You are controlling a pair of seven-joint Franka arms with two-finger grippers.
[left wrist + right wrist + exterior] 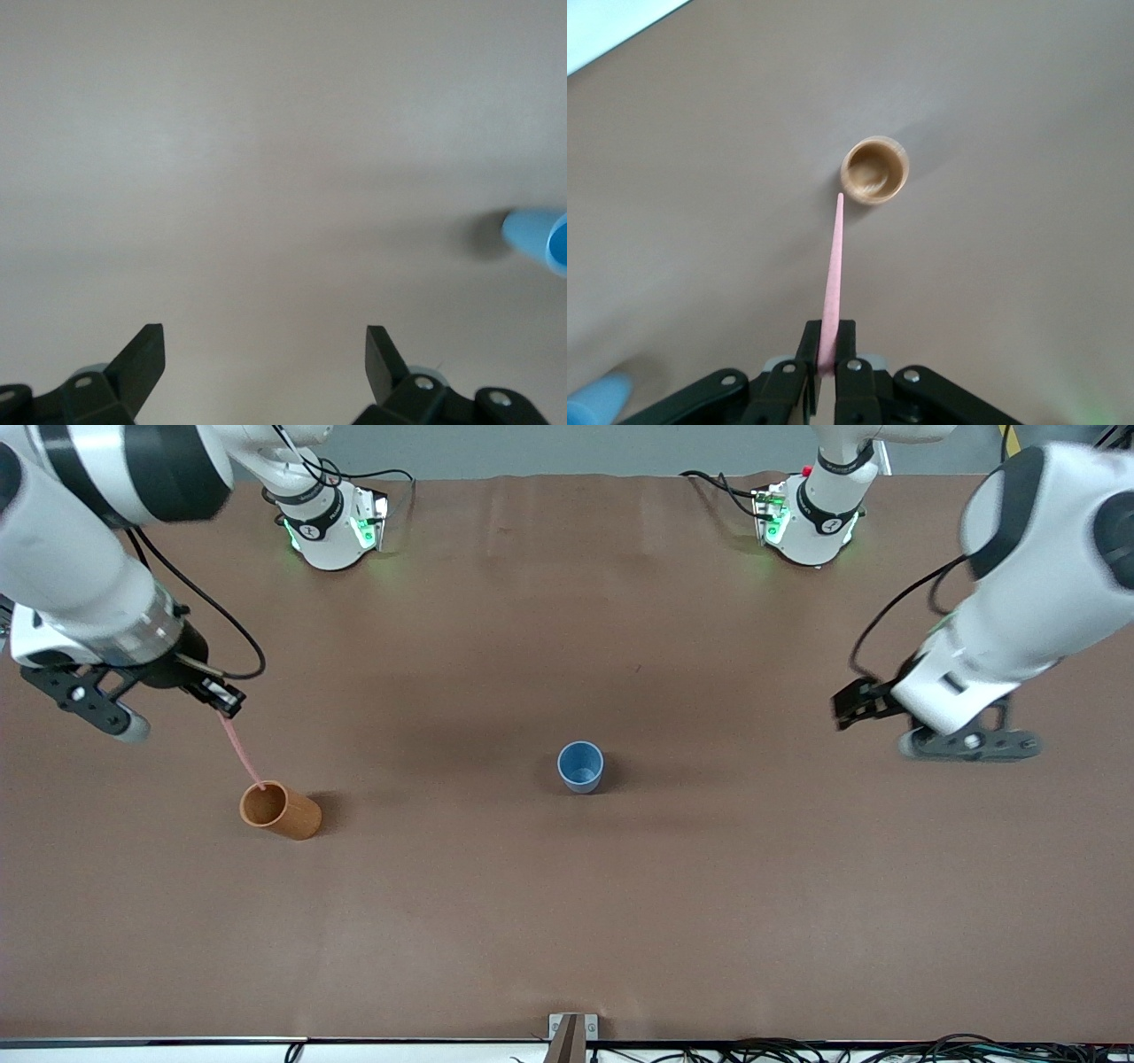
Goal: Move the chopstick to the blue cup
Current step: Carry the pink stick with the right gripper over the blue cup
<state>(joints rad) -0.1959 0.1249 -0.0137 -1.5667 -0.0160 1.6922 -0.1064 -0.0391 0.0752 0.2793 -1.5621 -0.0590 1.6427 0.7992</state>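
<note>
Chopstick (833, 266) in right end effector (824, 354), above orange cup (280, 810)

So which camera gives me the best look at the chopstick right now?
The right wrist view: the pink chopstick runs full length from the shut right claw toward the orange-brown cup. The front view shows it only as a thin faint line between claw and cup. The left wrist view doesn't show it.
</note>
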